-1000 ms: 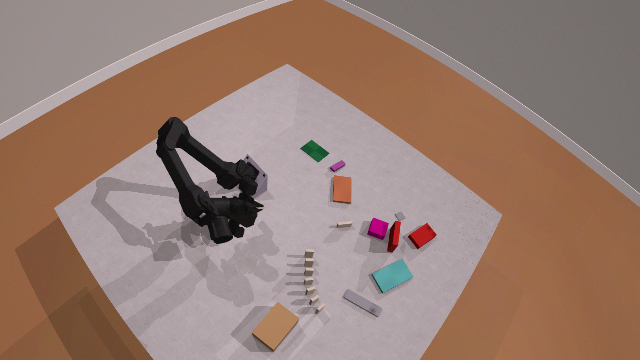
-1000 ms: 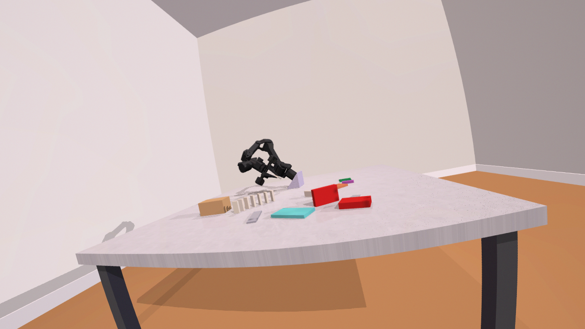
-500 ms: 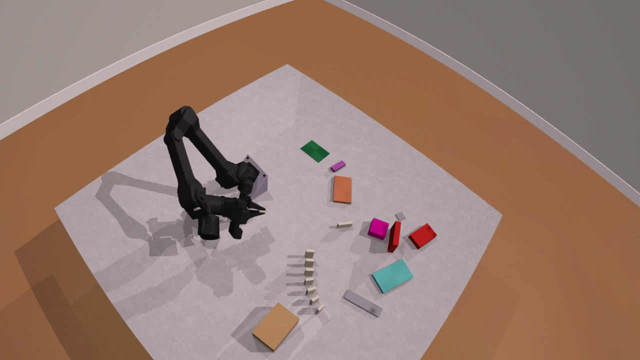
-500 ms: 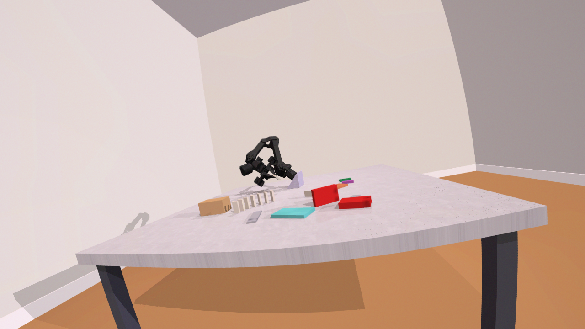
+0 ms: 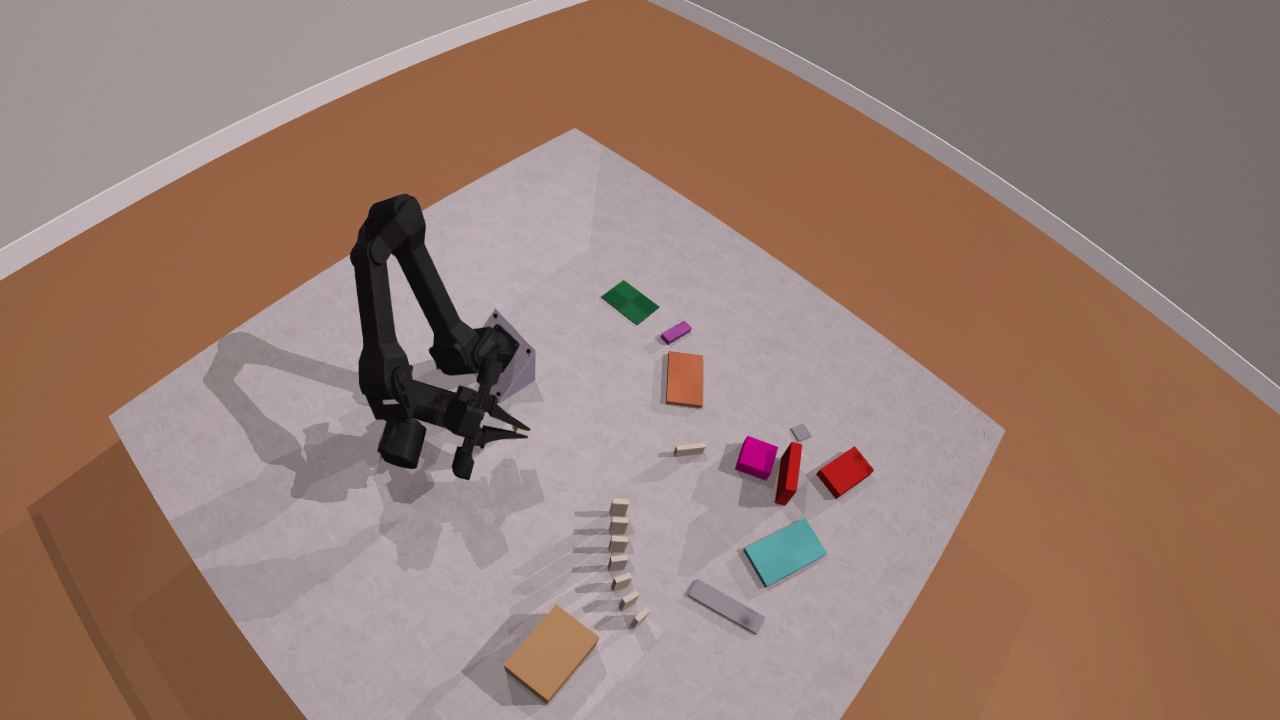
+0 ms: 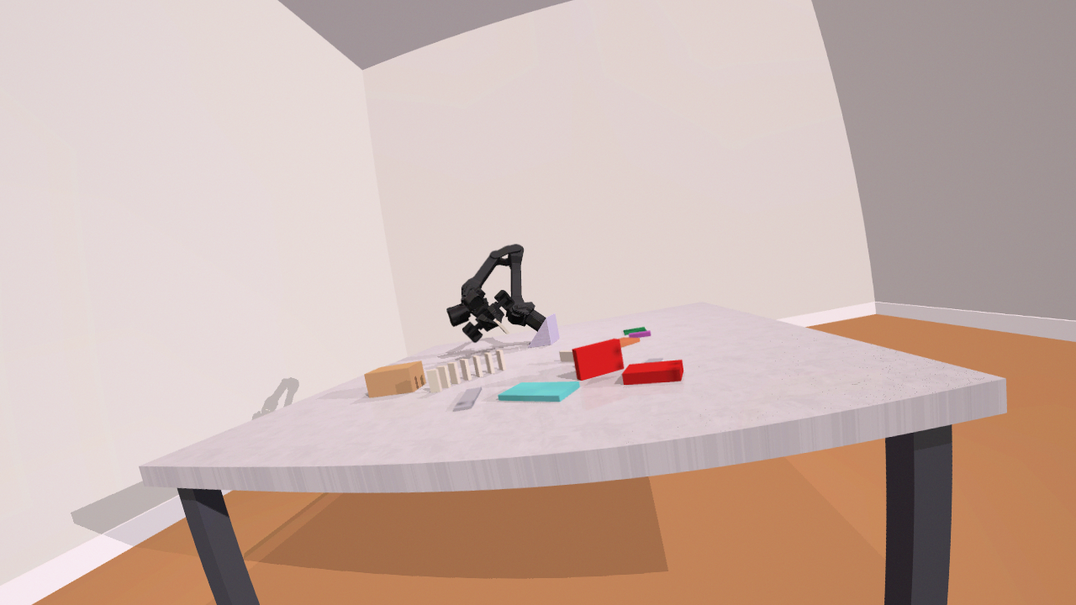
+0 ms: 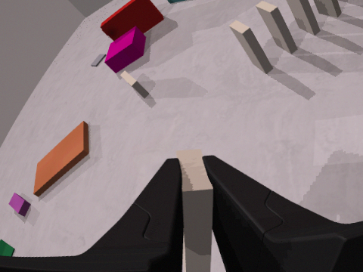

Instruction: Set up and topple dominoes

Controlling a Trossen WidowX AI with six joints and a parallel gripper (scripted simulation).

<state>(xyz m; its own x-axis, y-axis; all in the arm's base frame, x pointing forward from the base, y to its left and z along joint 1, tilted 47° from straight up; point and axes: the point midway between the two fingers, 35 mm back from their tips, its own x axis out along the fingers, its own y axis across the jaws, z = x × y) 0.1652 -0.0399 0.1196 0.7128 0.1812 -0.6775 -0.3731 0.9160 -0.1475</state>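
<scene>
My gripper is shut on a beige domino and holds it above the table, left of the row's near end in the top view. Several beige dominoes stand in a row that curves at its far end. The end domino nearest the arm and the one at the other end are upright. A loose domino lies on its side, apart from the row. The held domino's lower part is cut off in the wrist view.
A tan box stands beside the row's far end. A grey bar, a teal slab, a magenta cube and an upright red block are to the right. An orange slab lies beyond the loose domino.
</scene>
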